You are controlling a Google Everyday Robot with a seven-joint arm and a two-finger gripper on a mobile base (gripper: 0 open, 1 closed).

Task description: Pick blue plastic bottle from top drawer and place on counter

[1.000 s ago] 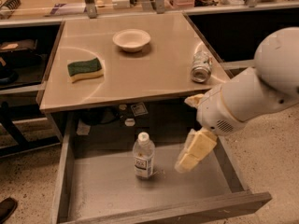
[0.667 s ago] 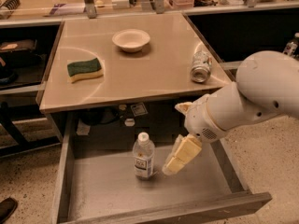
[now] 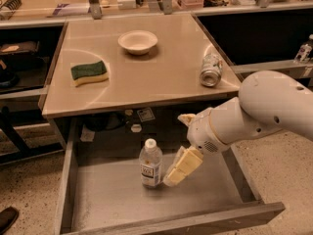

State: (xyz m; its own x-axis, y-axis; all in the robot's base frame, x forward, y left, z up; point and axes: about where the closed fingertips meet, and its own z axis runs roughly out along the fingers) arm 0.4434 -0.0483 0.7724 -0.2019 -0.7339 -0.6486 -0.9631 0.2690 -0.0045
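Blue plastic bottle [image 3: 150, 164] stands upright in the top drawer [image 3: 110, 197], cap up, roughly mid-width and toward the back half of the grey floor. The drawer is pulled out under the counter [image 3: 156, 80].

Gripper [image 3: 173, 178] is down inside the drawer, just beside the bottle on its right, tips angled down-left toward the label and level with the bottle's lower half. I can't tell whether it touches the bottle, but it is fully open (though from this angle it reads as one cream block), and it holds nothing that I can see. The white arm [image 3: 259, 111] comes in from the right over the drawer's side wall.

On the counter: white bowl [image 3: 138, 41] at the back, green-and-yellow sponge [image 3: 89, 73] on the left, drink can [image 3: 212, 69] lying on its side near the right edge.
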